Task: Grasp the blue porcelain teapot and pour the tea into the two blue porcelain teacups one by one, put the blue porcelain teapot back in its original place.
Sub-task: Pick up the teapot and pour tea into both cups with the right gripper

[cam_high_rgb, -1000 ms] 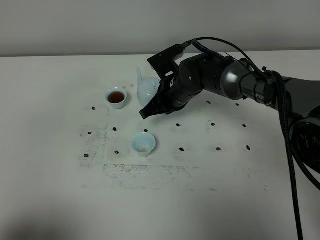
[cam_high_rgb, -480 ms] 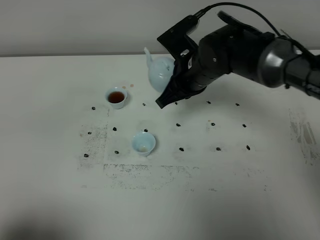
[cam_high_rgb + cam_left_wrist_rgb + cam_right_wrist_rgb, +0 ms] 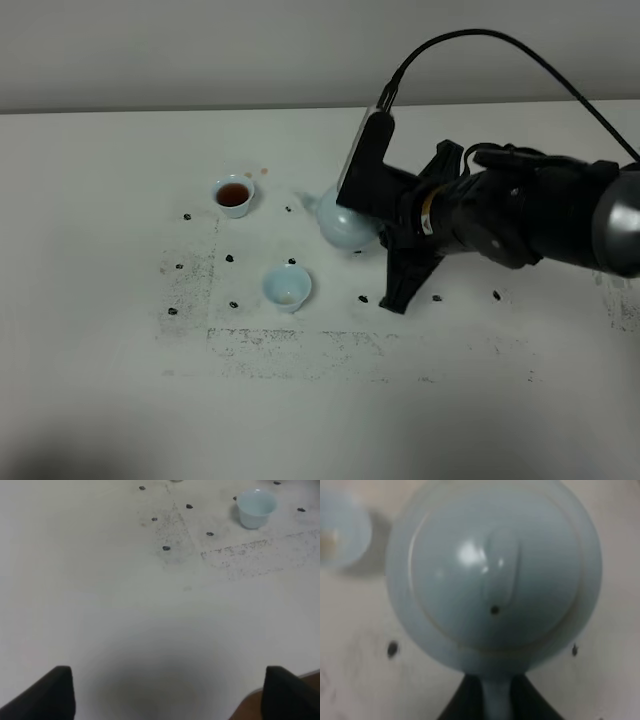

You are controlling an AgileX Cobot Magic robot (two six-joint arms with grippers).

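Tabletop [image 3: 90, 380] white, smudgy, black-dotted.

Lab bench: marker-dotted white table [image 3: 100, 400], blank wall [image 3: 200, 50].

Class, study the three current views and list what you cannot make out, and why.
Handle of the teapot: exterior high, hidden behind the arm's wrist.
The right gripper: right wrist, cut off by the edge.
Contents of the nearer teacup: too small in exterior high, blurred in right wrist.
The left gripper: left wrist shows two fingertips only, at the edge; absent from exterior high.
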